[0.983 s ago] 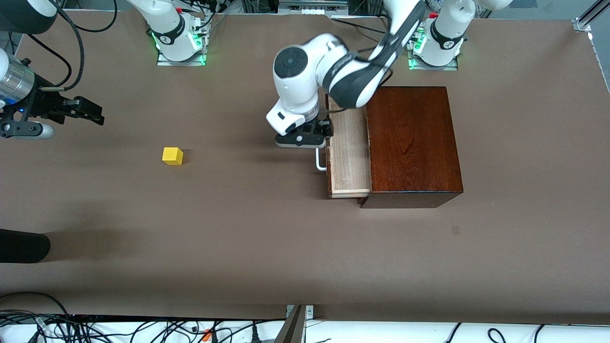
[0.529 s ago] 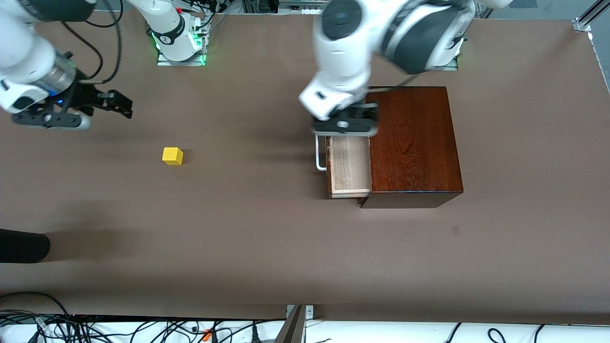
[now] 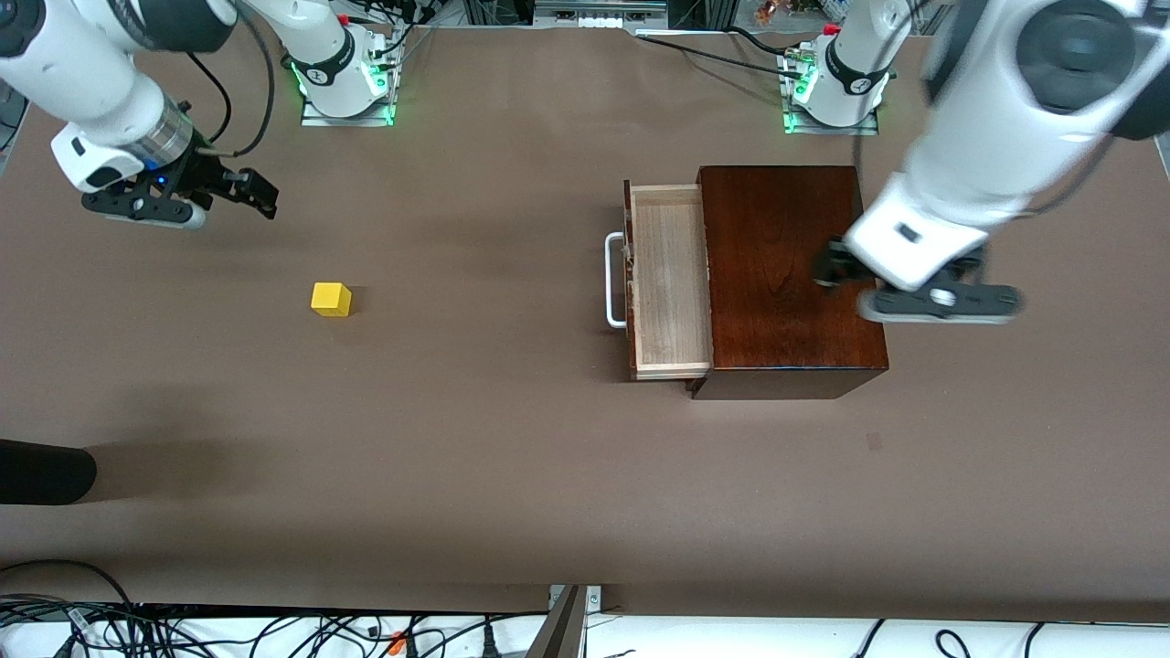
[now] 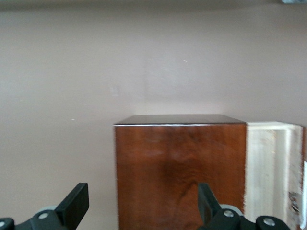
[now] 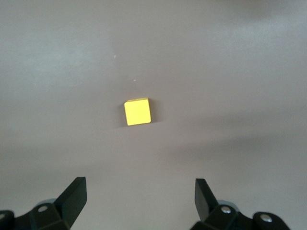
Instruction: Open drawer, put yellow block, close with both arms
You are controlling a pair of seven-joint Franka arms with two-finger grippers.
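The drawer (image 3: 670, 274) stands pulled out of the dark mahogany box (image 3: 786, 274), its pale tray empty and its white handle (image 3: 614, 279) free. The yellow block (image 3: 331, 299) lies on the table toward the right arm's end. My left gripper (image 3: 830, 267) is open and empty, in the air over the box's edge at the left arm's end. Its wrist view shows the box (image 4: 177, 167) and the drawer (image 4: 268, 172) past the open left gripper (image 4: 142, 203). My right gripper (image 3: 260, 195) is open and empty, over the table short of the block. The block (image 5: 137, 111) lies ahead of the right gripper (image 5: 139, 196).
A dark rounded object (image 3: 46, 471) juts in at the table's edge at the right arm's end, nearer to the front camera. Cables (image 3: 274, 631) run along the table's near edge. The arm bases (image 3: 343, 73) stand along the top.
My left gripper has risen from near the handle and swung across the box toward the left arm's end. The drawer stays open. My right gripper has moved closer to the block.
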